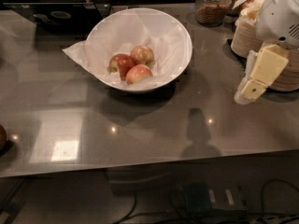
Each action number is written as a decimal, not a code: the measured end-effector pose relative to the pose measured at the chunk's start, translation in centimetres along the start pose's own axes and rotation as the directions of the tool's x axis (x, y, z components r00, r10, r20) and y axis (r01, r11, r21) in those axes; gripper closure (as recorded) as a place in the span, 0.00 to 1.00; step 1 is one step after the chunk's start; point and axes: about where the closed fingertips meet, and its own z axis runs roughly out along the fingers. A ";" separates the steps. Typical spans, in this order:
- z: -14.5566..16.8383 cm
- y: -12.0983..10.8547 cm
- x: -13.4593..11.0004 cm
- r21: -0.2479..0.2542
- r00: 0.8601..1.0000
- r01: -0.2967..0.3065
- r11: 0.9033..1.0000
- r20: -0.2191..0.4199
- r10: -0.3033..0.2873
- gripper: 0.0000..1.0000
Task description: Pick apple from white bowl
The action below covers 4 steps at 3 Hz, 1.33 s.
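Note:
The white bowl (174, 34), lined with crumpled white paper, stands at the middle back of the grey table. Three apples lie in it. The light pinkish-red apple (138, 73) is at the front, touching a darker red apple (120, 63) on its left and a mottled red and yellow apple (142, 54) behind it. My gripper (252, 88), with yellow-cream parts under a white arm, hangs at the right edge of the view. It is well to the right of the bowl, above the table, and holds nothing that I can see.
Stacked beige disposable bowls (246, 37) stand at the back right behind the gripper. A glass jar with brown contents (212, 7) is at the back. A black device (58, 16) lies back left. A dark round object (2, 137) sits at the left edge. Cables (201, 199) lie below the table's front edge.

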 end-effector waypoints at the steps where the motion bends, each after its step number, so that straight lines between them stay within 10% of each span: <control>1: 0.8 -2.5 -2.2 -0.001 0.992 0.024 1.000 0.121 -0.024 0.00; 4: 1.1 -4.6 -3.9 0.000 0.974 0.036 0.999 0.222 -0.036 0.00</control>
